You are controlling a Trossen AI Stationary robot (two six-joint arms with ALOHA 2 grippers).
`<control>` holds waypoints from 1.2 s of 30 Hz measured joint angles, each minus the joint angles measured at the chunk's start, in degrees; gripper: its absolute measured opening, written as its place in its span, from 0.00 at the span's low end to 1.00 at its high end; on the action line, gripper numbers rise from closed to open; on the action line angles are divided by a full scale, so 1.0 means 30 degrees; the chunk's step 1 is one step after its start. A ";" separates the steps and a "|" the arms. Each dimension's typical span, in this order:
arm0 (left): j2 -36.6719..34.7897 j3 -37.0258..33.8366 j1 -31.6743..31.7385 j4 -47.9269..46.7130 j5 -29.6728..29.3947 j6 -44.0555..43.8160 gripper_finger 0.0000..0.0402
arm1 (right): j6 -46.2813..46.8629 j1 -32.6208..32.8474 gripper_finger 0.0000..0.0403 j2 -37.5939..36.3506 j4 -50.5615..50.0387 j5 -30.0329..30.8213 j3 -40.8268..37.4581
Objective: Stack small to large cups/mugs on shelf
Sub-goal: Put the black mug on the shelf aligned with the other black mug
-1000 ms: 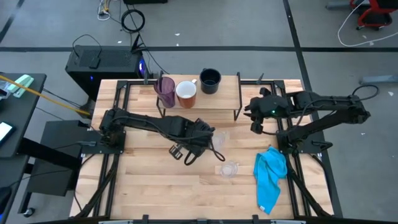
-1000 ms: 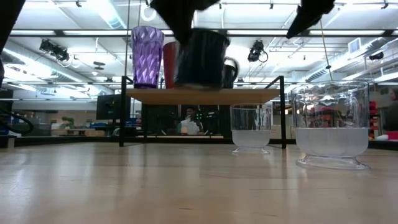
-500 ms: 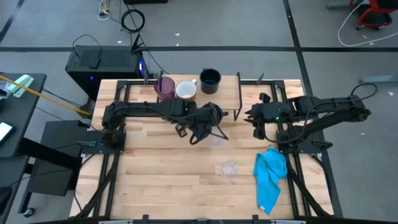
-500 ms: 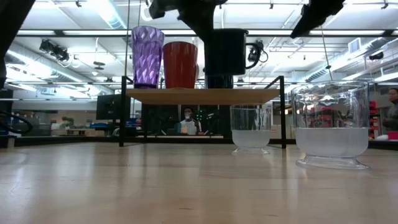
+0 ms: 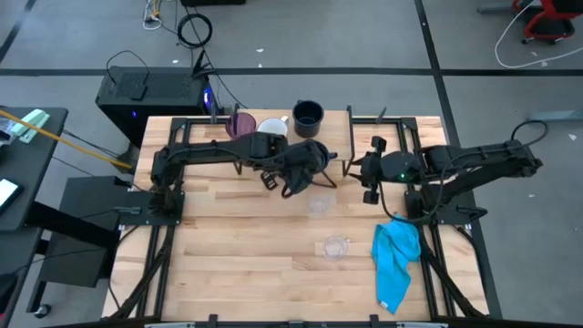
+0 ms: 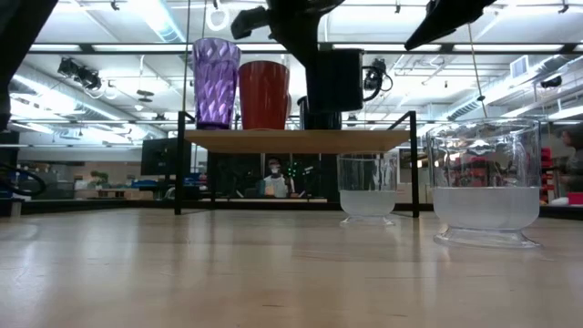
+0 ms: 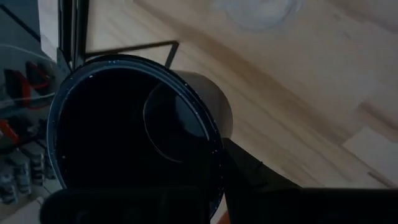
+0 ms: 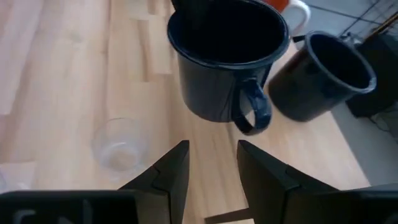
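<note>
On the shelf (image 6: 301, 139) stand a purple tumbler (image 6: 215, 82), an orange mug (image 6: 263, 94) and a navy mug (image 5: 307, 117). A second navy mug (image 6: 337, 80) hangs upright above it. Two clear glasses (image 5: 318, 206) (image 5: 336, 247) stand on the table, nearer.

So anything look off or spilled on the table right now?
Nothing spilled or tipped. The tumbler, orange mug and one navy mug stand upright on the shelf; the left gripper holds the other navy mug above it. Both glasses sit upright.

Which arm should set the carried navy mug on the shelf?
Right, after the left hands it over. The left gripper already holds the navy mug above the shelf; the right gripper is open and empty beside it.
</note>
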 joint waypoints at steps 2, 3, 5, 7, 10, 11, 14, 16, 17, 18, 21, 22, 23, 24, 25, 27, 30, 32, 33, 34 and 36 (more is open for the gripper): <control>0.0000 0.0000 0.0200 0.0056 0.0127 -0.0039 0.07 | -0.0414 -0.0610 0.36 0.0030 0.0173 -0.0009 0.0000; 0.0000 0.0000 0.0266 0.0034 0.0127 -0.0036 0.07 | -0.0601 -0.0985 0.36 0.0030 0.0359 -0.0003 0.0000; 0.0000 0.0000 0.0314 0.0069 0.0214 -0.0009 0.07 | -0.1044 -0.1783 0.38 0.0023 0.0873 -0.0259 0.0000; 0.0000 0.0000 0.0380 0.0083 0.0215 0.0098 0.07 | -0.1599 -0.2573 0.40 0.0030 0.1219 -0.0977 0.0000; 0.0000 0.0000 0.0514 0.0120 0.0289 0.0451 0.07 | -0.2211 -0.3702 0.43 0.0227 0.1815 -0.1952 0.0000; 0.0000 0.0000 0.0594 0.0201 0.0290 0.0474 0.07 | -0.2425 -0.4053 0.44 0.0350 0.1828 -0.2250 0.0000; 0.0000 0.0000 0.0883 0.0504 0.0269 0.0518 0.07 | -0.3128 -0.5012 0.46 0.0766 0.2072 -0.3380 0.0000; 0.0000 0.0000 0.1057 0.0426 0.0376 0.0518 0.07 | -0.3606 -0.5556 0.46 0.1039 0.2345 -0.4231 0.0000; 0.0000 0.0000 0.1109 0.0432 0.0559 0.0518 0.07 | -0.3893 -0.5810 0.46 0.1151 0.2490 -0.4674 0.0000; 0.0000 0.0000 0.1169 0.0444 0.0763 0.0518 0.07 | -0.4104 -0.6045 0.46 0.1246 0.2747 -0.4911 0.0000; 0.0000 0.0000 0.1183 0.0477 0.1000 0.0518 0.07 | -0.4693 -0.6742 0.45 0.1467 0.3398 -0.5902 0.0000; 0.0000 0.0000 0.1180 0.0509 0.1015 0.0536 0.07 | -0.4918 -0.6978 0.45 0.1570 0.3509 -0.6466 0.0000; 0.0000 0.0000 0.1167 0.0528 0.1015 0.0662 0.07 | -0.5053 -0.7209 0.44 0.1682 0.3646 -0.6908 0.0000; 0.0000 0.0000 0.1153 0.0541 0.1021 0.0804 0.07 | -0.5118 -0.7430 0.44 0.1793 0.3797 -0.7190 0.0000; 0.0000 0.0000 0.1132 0.0562 0.1059 0.0916 0.07 | -0.5131 -0.7646 0.43 0.1907 0.3876 -0.7317 0.0000; 0.0000 0.0000 0.1110 0.0658 0.1059 0.0975 0.07 | -0.5176 -0.8044 0.42 0.2125 0.3828 -0.7797 0.0000; 0.0000 0.0000 0.1124 0.0808 0.1052 0.1068 0.07 | -0.5297 -0.8509 0.40 0.2430 0.3859 -0.8996 0.0000; 0.0000 0.0000 0.1124 0.0796 0.1052 0.1268 0.07 | -0.5359 -0.8657 0.38 0.2588 0.3951 -0.9373 0.0000; 0.0000 0.0000 0.1124 0.0796 0.1045 0.1319 0.07 | -0.5435 -0.8678 0.38 0.2668 0.4027 -0.9436 0.0000; 0.0000 0.0000 0.1118 0.0809 0.1045 0.1319 0.07 | -0.5564 -0.8678 0.36 0.2744 0.4131 -0.9473 0.0000; 0.0000 0.0000 0.1114 0.0847 0.1049 0.1319 0.07 | -0.5947 -0.8678 0.33 0.2857 0.4221 -0.9480 0.0000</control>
